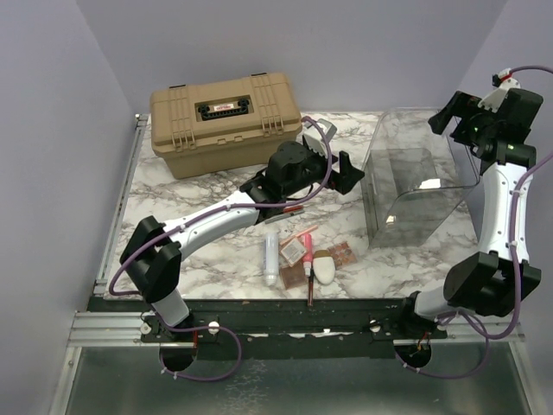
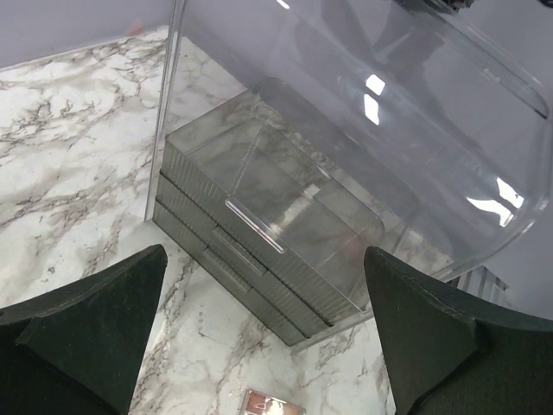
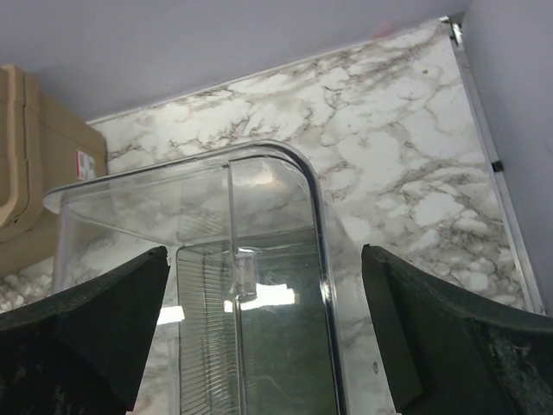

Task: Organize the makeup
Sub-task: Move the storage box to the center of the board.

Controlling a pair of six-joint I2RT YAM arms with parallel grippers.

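Note:
The makeup lies in a cluster near the table's front edge: a white tube (image 1: 272,258), a pink tube (image 1: 305,237), a white oval piece (image 1: 324,271), two small eyeshadow palettes (image 1: 295,252) (image 1: 343,254) and a thin red pencil (image 1: 308,290). Another thin pencil (image 1: 289,210) lies under the left arm. My left gripper (image 1: 340,164) (image 2: 263,252) hangs open and empty above the table, facing the clear bin's grey drawers (image 2: 251,225); one palette (image 2: 272,403) shows below it. My right gripper (image 1: 449,117) (image 3: 263,251) hovers open and empty above the bin's rim (image 3: 259,156).
A large tan hard case (image 1: 225,121) (image 3: 34,156) stands at the back left. The clear plastic bin (image 1: 415,177) (image 2: 363,112) stands at the right. A metal rail (image 1: 121,199) runs along the table's left edge, and purple walls close in the back and sides.

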